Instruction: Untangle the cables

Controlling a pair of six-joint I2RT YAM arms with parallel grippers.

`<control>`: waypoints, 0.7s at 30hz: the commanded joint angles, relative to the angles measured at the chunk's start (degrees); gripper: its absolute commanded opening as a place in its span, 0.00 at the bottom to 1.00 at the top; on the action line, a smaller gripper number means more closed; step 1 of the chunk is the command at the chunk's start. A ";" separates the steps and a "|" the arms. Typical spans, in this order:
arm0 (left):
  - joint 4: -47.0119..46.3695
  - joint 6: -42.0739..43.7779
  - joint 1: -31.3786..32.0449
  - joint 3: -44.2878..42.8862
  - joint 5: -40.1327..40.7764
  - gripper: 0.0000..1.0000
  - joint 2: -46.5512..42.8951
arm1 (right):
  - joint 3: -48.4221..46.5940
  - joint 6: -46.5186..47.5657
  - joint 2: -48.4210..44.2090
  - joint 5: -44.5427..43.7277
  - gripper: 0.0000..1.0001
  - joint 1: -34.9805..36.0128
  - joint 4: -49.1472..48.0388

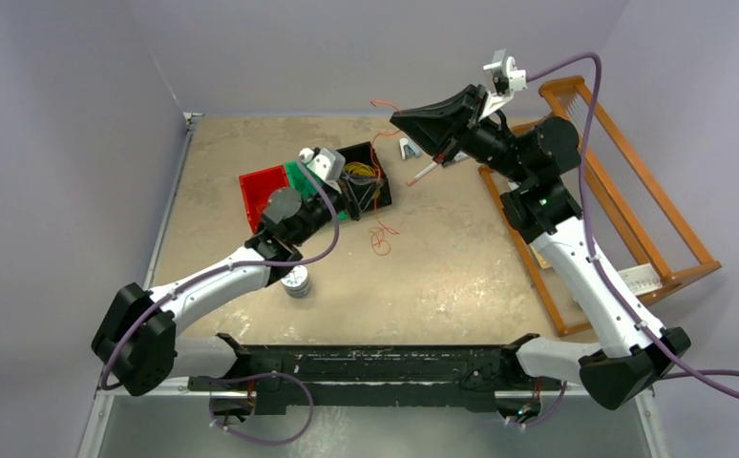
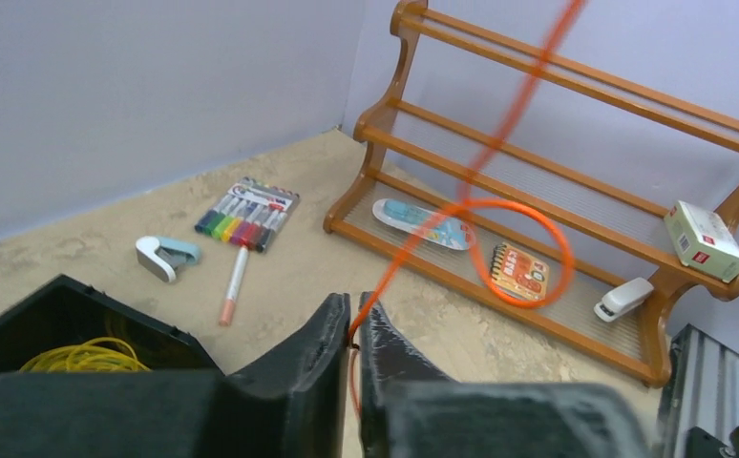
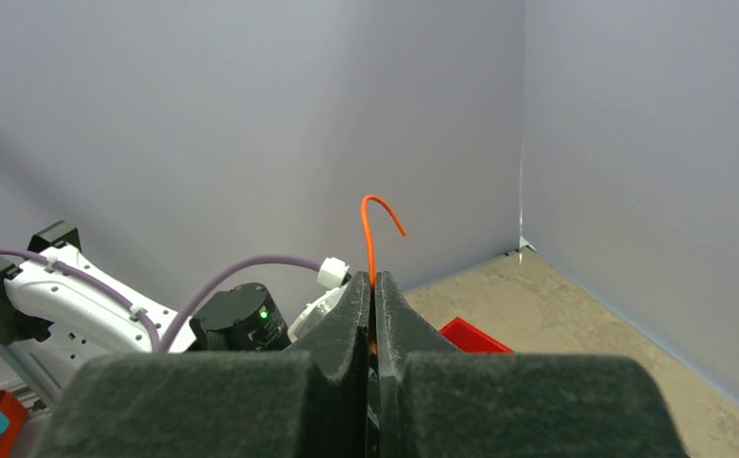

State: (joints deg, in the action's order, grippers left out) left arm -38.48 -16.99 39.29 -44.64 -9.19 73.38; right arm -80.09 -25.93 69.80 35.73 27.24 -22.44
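1. Orange cable runs through the air between both arms, above the table.
2. We see the left gripper pinching it beside the bin.
3. We see the right gripper, raised, clamping its upper end.
4. Yellow cable lies coiled in the bin.

This appears to be a robotics laboratory, a small test cell. Plain lilac walls enclose a beige table. The left arm and the right arm are bolted to a black base rail. Small props are laid out: a wooden rack, a red bin and a pack of markers.
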 commanded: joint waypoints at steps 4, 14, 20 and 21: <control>-0.28 -1.70 0.00 -2.78 -0.43 0.00 -2.21 | 1.89 1.47 -1.60 -4.87 0.00 -0.22 -1.02; 18.51 -0.78 -0.29 -4.57 15.76 0.00 -10.37 | 10.49 7.68 -4.29 -19.10 0.02 -0.26 2.84; 28.12 0.36 -1.34 -8.22 22.33 0.00 -14.22 | 18.00 9.58 -4.59 -16.66 0.15 -0.30 -0.15; 30.10 0.76 -1.59 -9.26 23.17 0.00 -14.35 | 19.06 9.71 -4.52 -16.17 0.18 -0.28 -0.61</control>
State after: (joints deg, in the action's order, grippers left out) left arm -15.59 -17.78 38.74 -48.36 7.46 61.45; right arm -64.01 -18.74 66.39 19.16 27.20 -19.18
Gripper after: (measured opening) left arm 0.011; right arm 0.128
